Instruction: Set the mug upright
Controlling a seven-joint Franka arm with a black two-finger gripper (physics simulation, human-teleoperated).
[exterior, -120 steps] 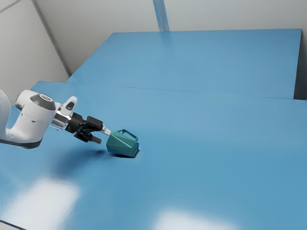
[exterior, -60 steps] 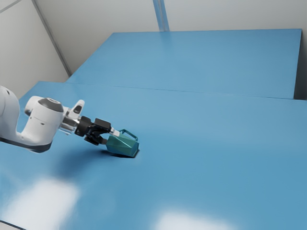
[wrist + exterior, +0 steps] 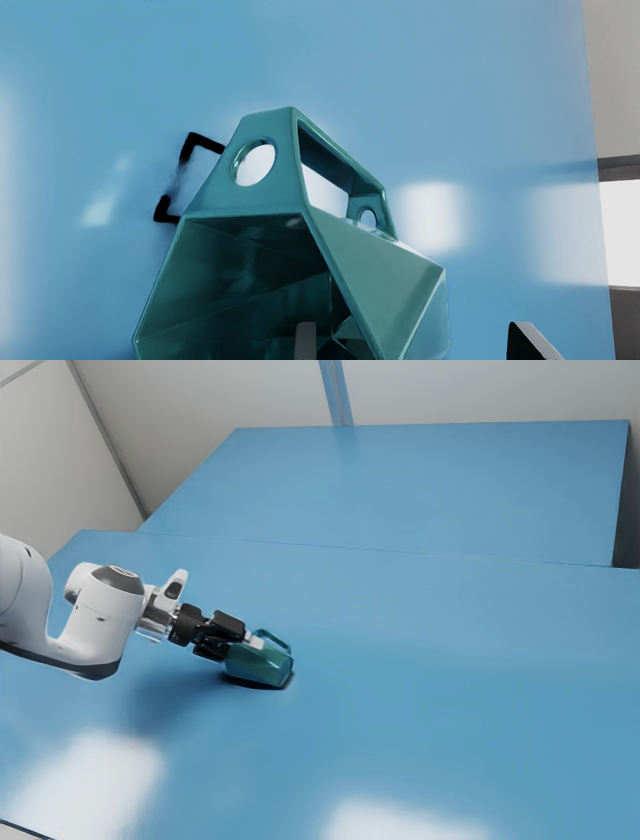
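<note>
Glossy blue table point(image 3: 450, 730), pale walls point(image 3: 200, 420)

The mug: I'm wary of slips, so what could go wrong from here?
The jaws stand open, one inside the mouth and one outside, clear of the wall; closing might drag or swivel the mug across the table before gripping. Its slanted facets could let the jaws slide off. Lying on its side, it may roll as it is turned up.

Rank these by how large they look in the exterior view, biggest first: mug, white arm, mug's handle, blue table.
1. Blue table
2. White arm
3. Mug
4. Mug's handle
</note>
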